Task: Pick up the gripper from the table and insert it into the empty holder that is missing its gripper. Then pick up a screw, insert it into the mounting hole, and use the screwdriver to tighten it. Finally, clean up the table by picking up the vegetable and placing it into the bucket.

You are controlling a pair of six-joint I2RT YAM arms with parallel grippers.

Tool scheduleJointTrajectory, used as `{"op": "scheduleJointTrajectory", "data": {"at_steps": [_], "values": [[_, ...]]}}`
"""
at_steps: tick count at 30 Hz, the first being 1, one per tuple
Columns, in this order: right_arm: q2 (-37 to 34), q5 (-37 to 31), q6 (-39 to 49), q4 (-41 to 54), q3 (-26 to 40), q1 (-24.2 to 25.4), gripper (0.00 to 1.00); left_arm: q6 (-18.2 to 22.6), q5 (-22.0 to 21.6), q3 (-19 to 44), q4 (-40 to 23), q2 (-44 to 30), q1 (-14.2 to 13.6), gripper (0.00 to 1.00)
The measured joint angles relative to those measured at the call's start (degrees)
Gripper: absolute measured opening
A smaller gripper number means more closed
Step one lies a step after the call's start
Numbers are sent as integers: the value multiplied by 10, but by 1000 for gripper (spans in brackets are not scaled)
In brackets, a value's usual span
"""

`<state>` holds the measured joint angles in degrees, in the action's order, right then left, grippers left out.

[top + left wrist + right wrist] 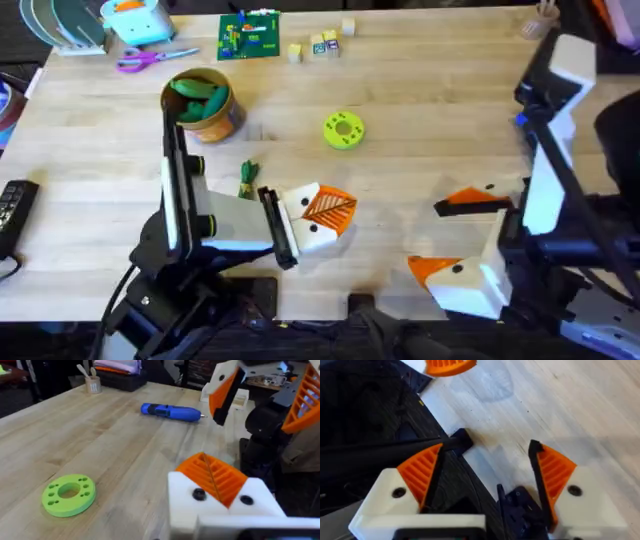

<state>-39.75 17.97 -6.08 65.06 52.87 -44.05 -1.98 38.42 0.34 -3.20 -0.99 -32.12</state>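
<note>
Found the vegetable (pixel 247 180) lying flat on the counter (pixel 420 90), just beside the left arm's upright link, between the bucket (pixel 218 122) and the left gripper (pixel 325 212). Touched by neither gripper. Judged it light and small, probably stiff moulded plastic with a smooth skin, so apt to roll or squirt sideways under a careless pinch. Judged the best hold to be across the middle of the slim body, jaws square to its length, not on the thin leafy end, which would give little to bite on. Little force needed; a low approach, since it sat flush on the wood.

Saw the bucket close behind it, upright, already holding larger green vegetables, with room above the rim for a drop from overhead.

Noted the left gripper's jaws pressed together, orange pads meeting along a thin seam with nothing seen between them, a dark screw head on each white block. Would need to part them before any grasp. Noted the right gripper (pixel 455 232) resting near its own base, well apart from the vegetable, jaws spread wide and empty, both orange tips in place.

Farther out, saw a flat green ring (pixel 343 130) and, in the left wrist view, the blue screwdriver (pixel 170 411) lying on its side.
</note>
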Motion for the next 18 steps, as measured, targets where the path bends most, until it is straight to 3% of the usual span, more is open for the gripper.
{"op": "scheduleJointTrajectory", "data": {"at_steps": [12,18], "values": [[0,2,6,-21,0,0,994,0,-7,0,0,0,0,6],[0,-97,6,-33,0,8,994,0,-8,0,0,0,0,6]]}}
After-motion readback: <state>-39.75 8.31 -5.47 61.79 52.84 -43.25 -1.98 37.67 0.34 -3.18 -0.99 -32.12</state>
